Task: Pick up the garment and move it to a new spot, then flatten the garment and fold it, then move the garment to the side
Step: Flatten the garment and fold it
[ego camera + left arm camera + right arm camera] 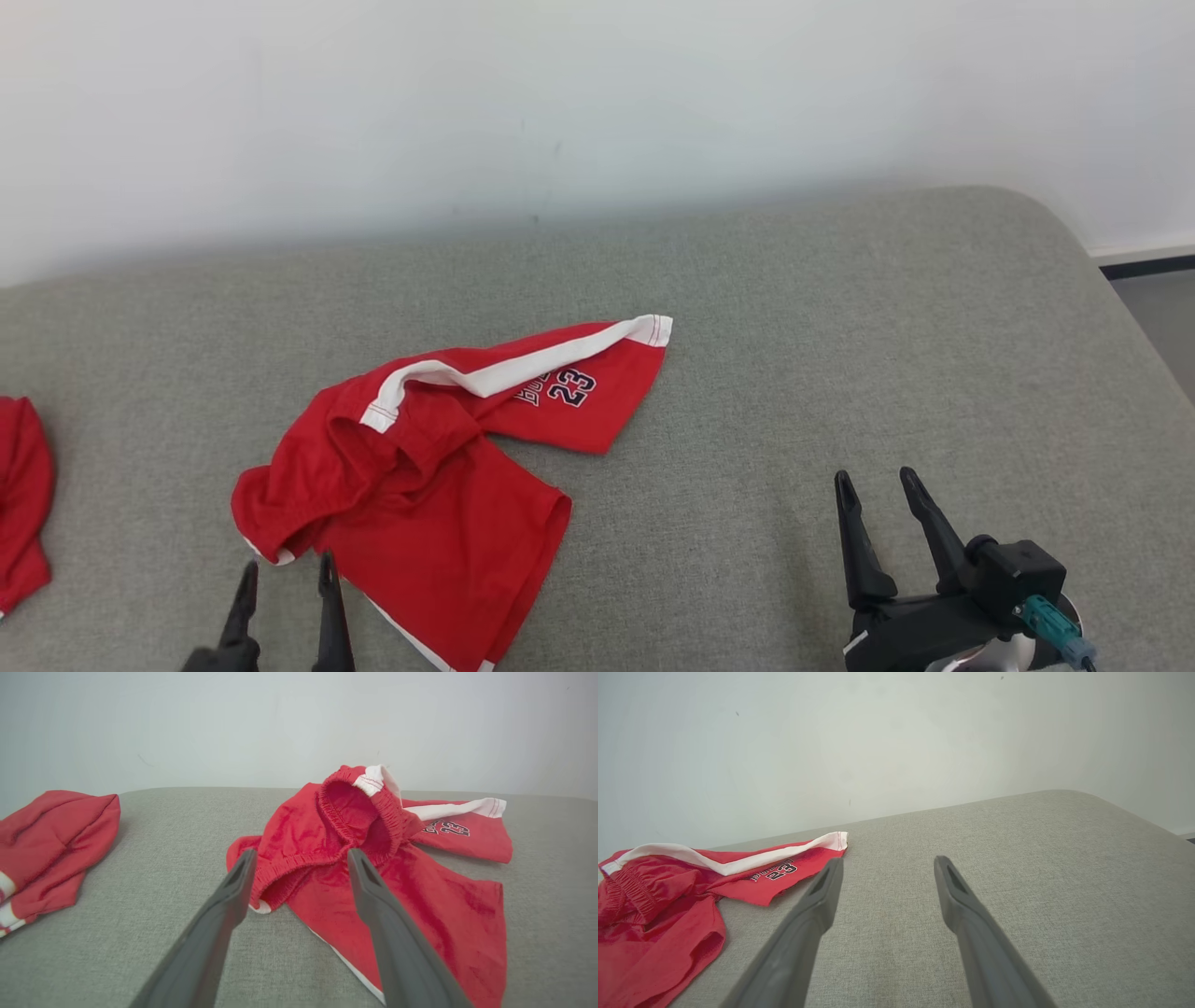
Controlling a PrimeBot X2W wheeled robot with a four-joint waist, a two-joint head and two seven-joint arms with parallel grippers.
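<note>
The garment [439, 467] is a pair of red shorts with a white side stripe and the number 23, lying crumpled on the grey cushion. Its elastic waistband bunches up at the near left, one leg stretches to the far right. My left gripper [287, 571] is open, its tips just in front of the waistband, nothing between them. In the left wrist view the garment [373, 858] lies right beyond that gripper [301, 856]. My right gripper [875, 487] is open over bare cushion, well to the right of the garment [668, 896]; the right wrist view shows it [887, 863] empty.
A second red cloth [21, 504] lies at the cushion's left edge, also seen as a folded red cloth [46, 844]. The grey cushion [840, 355] backs onto a white wall, and its right edge drops to the floor [1158, 308].
</note>
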